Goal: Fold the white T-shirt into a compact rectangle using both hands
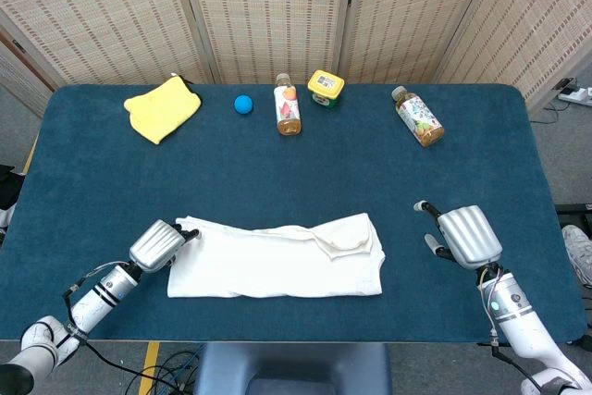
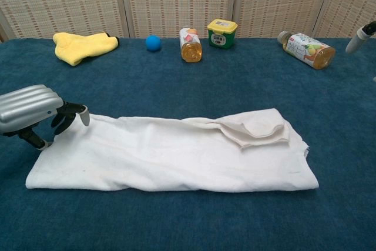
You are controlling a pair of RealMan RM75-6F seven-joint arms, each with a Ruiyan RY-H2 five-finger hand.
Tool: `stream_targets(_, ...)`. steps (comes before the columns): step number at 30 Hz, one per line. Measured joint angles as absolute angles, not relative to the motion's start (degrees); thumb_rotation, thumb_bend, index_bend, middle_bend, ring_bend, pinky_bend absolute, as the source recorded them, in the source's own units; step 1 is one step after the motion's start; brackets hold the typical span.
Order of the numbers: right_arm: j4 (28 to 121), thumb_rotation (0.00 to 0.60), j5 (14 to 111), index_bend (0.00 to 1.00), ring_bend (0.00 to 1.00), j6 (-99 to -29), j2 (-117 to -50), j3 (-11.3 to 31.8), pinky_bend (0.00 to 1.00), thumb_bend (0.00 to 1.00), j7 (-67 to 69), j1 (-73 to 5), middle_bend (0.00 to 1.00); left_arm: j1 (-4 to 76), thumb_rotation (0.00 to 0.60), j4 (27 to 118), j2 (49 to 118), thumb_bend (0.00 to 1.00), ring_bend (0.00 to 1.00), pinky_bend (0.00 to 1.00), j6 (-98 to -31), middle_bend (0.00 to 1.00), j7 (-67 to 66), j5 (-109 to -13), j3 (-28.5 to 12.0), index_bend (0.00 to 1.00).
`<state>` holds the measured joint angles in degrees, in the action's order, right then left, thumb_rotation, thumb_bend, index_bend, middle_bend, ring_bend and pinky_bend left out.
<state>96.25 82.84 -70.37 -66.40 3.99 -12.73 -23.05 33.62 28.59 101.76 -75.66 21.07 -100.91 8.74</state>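
The table [image 1: 83, 182], covered in dark blue cloth, carries every item. The white T-shirt [image 1: 277, 261] lies near its front edge as a long horizontal band, already folded lengthwise, with a sleeve flap turned over toward its right end. This layout suggests that the remaining step is an end-to-end fold. The left hand [image 1: 157, 245] sits at the shirt's left end, fingers curled at the upper corner, positioned to take that end; whether cloth is actually pinched cannot be determined. The right hand [image 1: 465, 236] rests well apart from the shirt's right end, fingers apart, holding nothing. Along the far edge lie a yellow cloth [image 1: 162, 107], two bottles [image 1: 288, 108] [image 1: 417, 117], a jar [image 1: 326, 87] and a blue ball [image 1: 243, 104], clear of the folding area
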Motion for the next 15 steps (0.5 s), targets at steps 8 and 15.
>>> stream_targets(8,95.9,0.6,82.7,0.29,0.95,-70.16,-66.56,4.1,1.0,0.34,-12.48,-22.82,0.91,33.7,0.6,27.78,102.19,0.35,0.66,0.87,-76.42,0.72,23.05,-100.8,8.76,0.41)
stream_targets(15,95.66,0.6,82.67,0.29,0.95,-69.94,-66.77,4.25,1.0,0.34,-12.33,-22.78,0.91,33.54,0.6,26.93,102.73,0.39,0.67,0.87,-77.25,0.74,24.76,-100.67,8.78,0.48)
